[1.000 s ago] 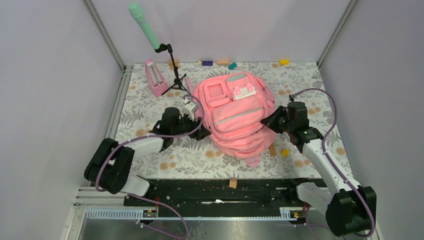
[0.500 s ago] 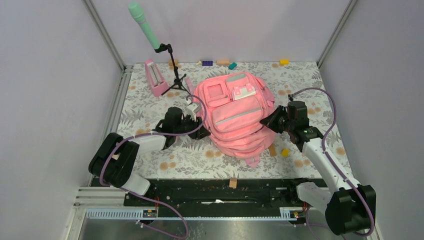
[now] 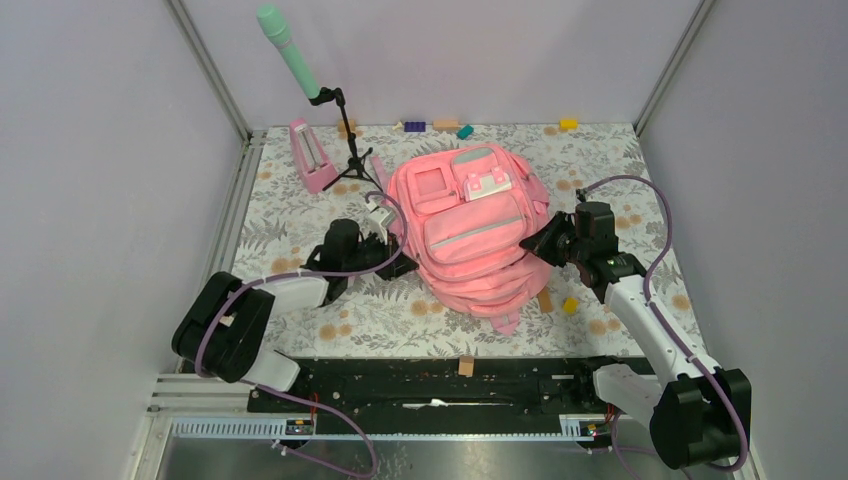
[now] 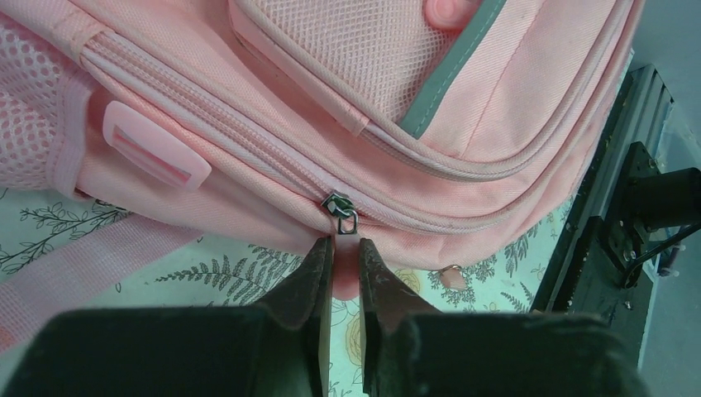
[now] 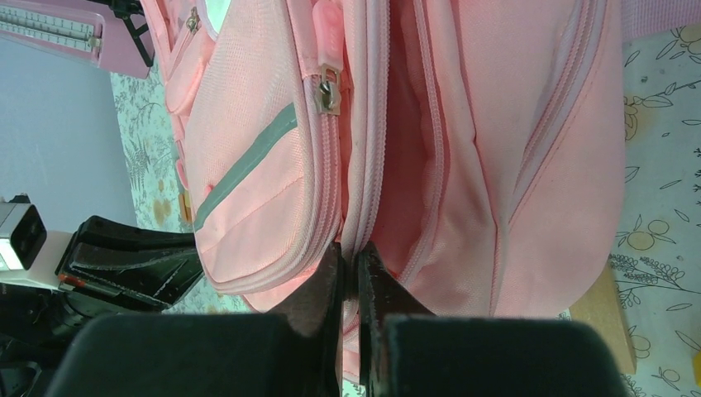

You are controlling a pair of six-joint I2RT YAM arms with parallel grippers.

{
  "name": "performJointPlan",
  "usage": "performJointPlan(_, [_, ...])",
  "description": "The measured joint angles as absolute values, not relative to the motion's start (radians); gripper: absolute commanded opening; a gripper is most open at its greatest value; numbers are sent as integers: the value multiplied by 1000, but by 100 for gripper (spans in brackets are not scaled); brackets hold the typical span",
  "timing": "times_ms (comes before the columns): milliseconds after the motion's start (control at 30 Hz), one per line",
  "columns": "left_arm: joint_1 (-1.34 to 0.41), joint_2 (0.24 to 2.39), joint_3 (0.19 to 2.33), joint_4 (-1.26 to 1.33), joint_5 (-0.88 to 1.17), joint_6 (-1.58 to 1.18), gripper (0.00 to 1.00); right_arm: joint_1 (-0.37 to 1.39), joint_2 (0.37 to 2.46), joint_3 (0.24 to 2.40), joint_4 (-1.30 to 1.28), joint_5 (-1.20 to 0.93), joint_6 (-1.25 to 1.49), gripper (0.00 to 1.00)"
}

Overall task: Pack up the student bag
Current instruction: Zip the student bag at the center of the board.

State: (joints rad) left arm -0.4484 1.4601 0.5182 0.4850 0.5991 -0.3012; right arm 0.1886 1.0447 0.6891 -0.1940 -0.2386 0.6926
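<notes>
**Both pincers closed down at the bag's flanks**

Counted on the floral surface [image 3: 290,225]: one student bag [image 3: 470,235], lying flat at the middle, front pockets and grey strip facing up. One pink metronome [image 3: 312,155] upright at far left. Beside it, one mint microphone [image 3: 287,50] on one black tripod stand [image 3: 350,160].

Small blocks along the far edge, four clearly told: purple block [image 3: 414,126], tan block [image 3: 446,124], teal block [image 3: 465,131], yellow block [image 3: 568,124]. Two more just off the bag's near right corner: yellow cube [image 3: 569,305] and wooden block [image 3: 544,300], the latter touching the fabric. One wooden cube [image 3: 466,366] at the near edge, by the black rail [image 3: 400,385]. Two arms, two pincers.

At the bag's left flank, the left pincer [image 4: 341,244]: fingers drawn nearly together, only a thin slit between. Tips just beneath a metal zip slider [image 4: 339,211] on the side seam. Something pink in that slit; impossible to tell whether pinched or merely behind.

At the bag's right flank, the right pincer [image 5: 350,248]: fingers pressed together, nipping a ridge of pink fabric alongside a zip line. A second zip slider [image 5: 329,89] further along that side, apart from the tips.
</notes>
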Motion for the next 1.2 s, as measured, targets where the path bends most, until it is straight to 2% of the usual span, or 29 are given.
performJointPlan(567, [-553, 1348, 443, 501, 554, -381, 0, 188, 1040, 689, -194, -242, 692, 0])
performJointPlan(1200, [-815, 1391, 432, 655, 365, -522, 0, 183, 1020, 661, -156, -245, 705, 0])
